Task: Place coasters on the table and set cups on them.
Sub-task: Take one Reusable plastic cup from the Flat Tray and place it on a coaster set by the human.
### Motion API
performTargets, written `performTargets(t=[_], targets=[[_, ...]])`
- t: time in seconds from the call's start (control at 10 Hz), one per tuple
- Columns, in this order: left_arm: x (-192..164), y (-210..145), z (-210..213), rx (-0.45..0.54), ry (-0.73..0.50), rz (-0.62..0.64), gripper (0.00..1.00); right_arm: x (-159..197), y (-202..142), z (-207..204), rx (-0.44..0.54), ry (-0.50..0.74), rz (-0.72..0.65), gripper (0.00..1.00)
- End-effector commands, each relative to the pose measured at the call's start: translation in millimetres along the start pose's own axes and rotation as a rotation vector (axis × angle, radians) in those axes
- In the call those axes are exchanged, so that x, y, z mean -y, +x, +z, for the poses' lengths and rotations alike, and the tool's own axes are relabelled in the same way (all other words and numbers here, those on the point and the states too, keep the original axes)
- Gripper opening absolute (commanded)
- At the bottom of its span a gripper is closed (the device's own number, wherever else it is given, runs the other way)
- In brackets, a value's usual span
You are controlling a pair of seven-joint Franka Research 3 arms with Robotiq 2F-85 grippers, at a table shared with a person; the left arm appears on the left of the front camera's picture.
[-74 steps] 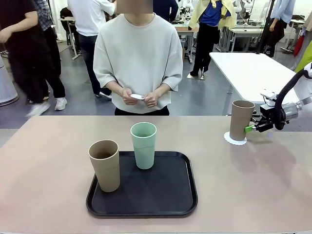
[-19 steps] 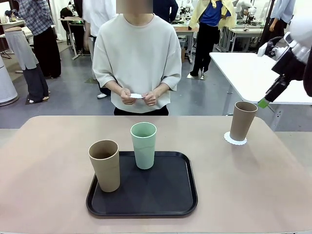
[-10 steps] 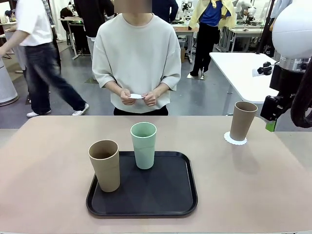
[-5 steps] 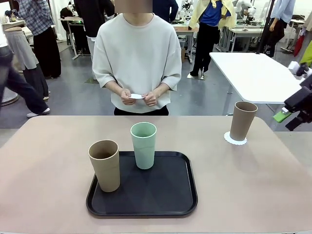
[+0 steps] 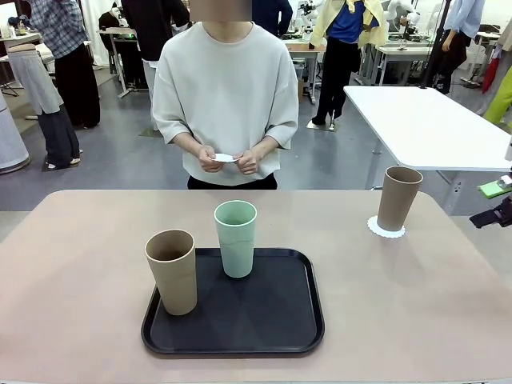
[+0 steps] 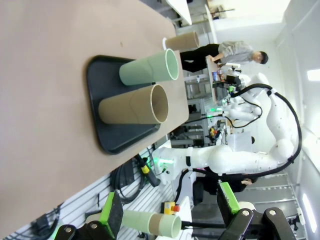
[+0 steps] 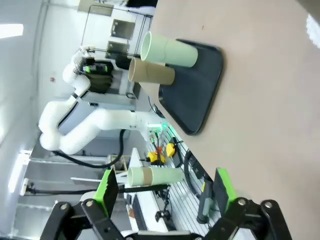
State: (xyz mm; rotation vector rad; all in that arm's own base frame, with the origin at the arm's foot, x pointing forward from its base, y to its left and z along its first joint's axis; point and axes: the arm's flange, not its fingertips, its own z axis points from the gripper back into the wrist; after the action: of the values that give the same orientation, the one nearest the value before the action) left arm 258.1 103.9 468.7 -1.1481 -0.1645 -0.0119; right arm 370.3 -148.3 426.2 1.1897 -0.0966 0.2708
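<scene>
One tan cup stands upright on a white lacy coaster at the far right of the beige table. A second tan cup and a mint green cup stand on the black tray. The person across the table holds another white coaster in both hands. My right gripper hangs open at the picture's right edge, apart from the cup. Its own view looks across the table at the tray. My left gripper is open and holds nothing, facing the mint cup and tan cup.
A white-topped table stands behind at the right. People walk about farther back. Bare tabletop lies to the left of the tray and between the tray and the cup on the coaster.
My right gripper, earlier close beside the cup on the coaster, has drawn away to the right edge of the picture. Cups, tray and the person's hands have not moved.
</scene>
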Motion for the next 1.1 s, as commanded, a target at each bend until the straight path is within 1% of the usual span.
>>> performTargets(t=[0.0,0.4,0.6,0.7,0.8,0.9,1.0], targets=[[0,-1,2,0.003,-0.012,-0.008,1.0,6,3,17,0.056,0.002,-0.044,1.0],[0,-1,2,0.003,-0.012,-0.008,1.0,14,-40,45,0.164,0.025,-0.068,1.0],[0,-1,2,0.003,-0.012,-0.008,1.0,20,-48,54,0.205,0.025,-0.078,1.0],[0,-1,2,0.003,-0.012,-0.008,1.0,23,-49,54,0.207,0.0,-0.07,1.0],[0,-1,2,0.003,-0.012,-0.008,1.0,24,-41,47,0.17,-0.091,0.017,1.0],[0,-1,2,0.003,-0.012,-0.008,1.0,22,-49,61,0.175,-0.007,-0.096,1.0],[0,-1,2,0.003,-0.012,-0.008,1.0,22,-49,61,0.175,-0.007,-0.096,1.0]])
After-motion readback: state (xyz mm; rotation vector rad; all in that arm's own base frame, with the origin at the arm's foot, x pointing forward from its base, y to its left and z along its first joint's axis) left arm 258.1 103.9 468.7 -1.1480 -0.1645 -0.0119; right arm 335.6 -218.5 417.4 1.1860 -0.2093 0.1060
